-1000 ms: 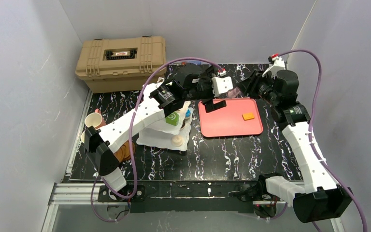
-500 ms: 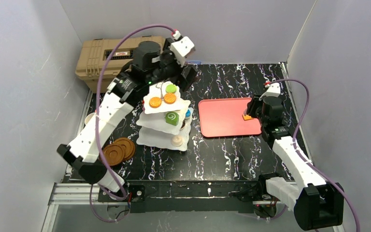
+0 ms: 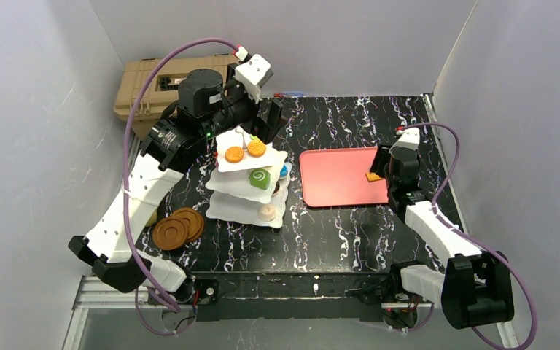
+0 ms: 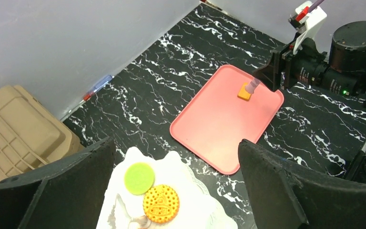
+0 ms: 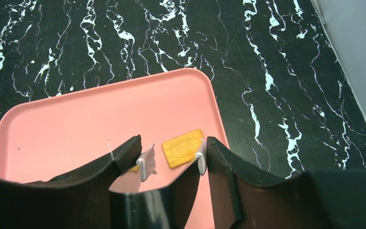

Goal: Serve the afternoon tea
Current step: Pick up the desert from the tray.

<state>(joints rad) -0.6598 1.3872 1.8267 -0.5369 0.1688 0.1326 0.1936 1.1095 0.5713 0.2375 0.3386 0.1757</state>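
Pale, bare walls box in a black tabletop (image 3: 350, 233) veined with white, with a tan hard case (image 3: 142, 91) pushed into the far left corner. The white three-tier stand (image 3: 222, 208) sits left of centre, with round biscuits on its top plate and brown saucers (image 3: 179, 226) near its left side. A flat pink tray (image 3: 335, 186) lies to its right, and one small orange biscuit (image 5: 183, 149) rests near the middle of the tray's right side. The right gripper (image 5: 172, 162) hangs low over that biscuit, jaws parted above it, not clamped. The left gripper (image 4: 174, 152) hovers above the stand's top plate, jaws spread wide, holding nothing. I'd judge the step to be fetching this lone pastry for the stand. Next it calls for closing squarely on the thin biscuit and lifting it clear of the tray.
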